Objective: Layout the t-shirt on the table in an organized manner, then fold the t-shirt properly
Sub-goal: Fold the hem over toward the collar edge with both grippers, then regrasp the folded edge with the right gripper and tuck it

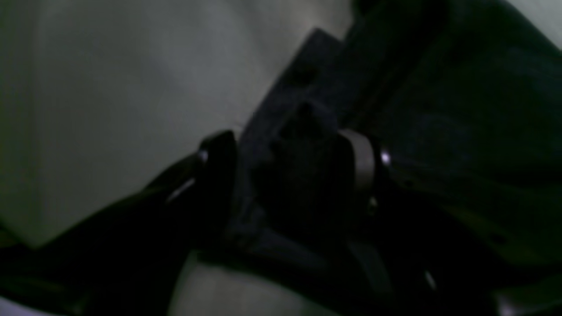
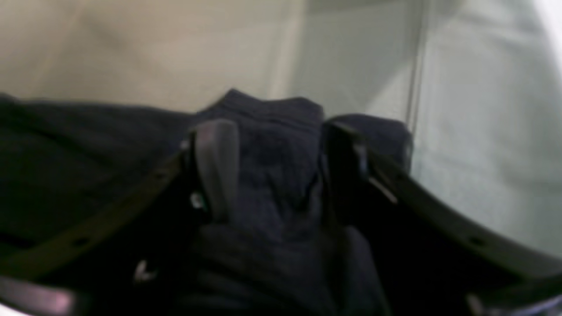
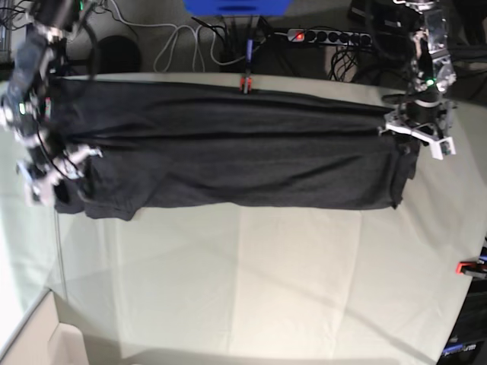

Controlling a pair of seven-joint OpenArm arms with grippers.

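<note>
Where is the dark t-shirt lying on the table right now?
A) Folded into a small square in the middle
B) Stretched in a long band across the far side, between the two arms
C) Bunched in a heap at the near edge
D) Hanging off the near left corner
B: in the base view the t-shirt stretches across the far part of the table, with a gripper at each end.

Robot lab: power strip [image 3: 329, 36], loose cables [image 3: 186, 38], clamped table [image 3: 251, 289].

Matt knit t-shirt [image 3: 228, 163] on seemingly smooth cloth-covered table [image 3: 266, 281]
</note>
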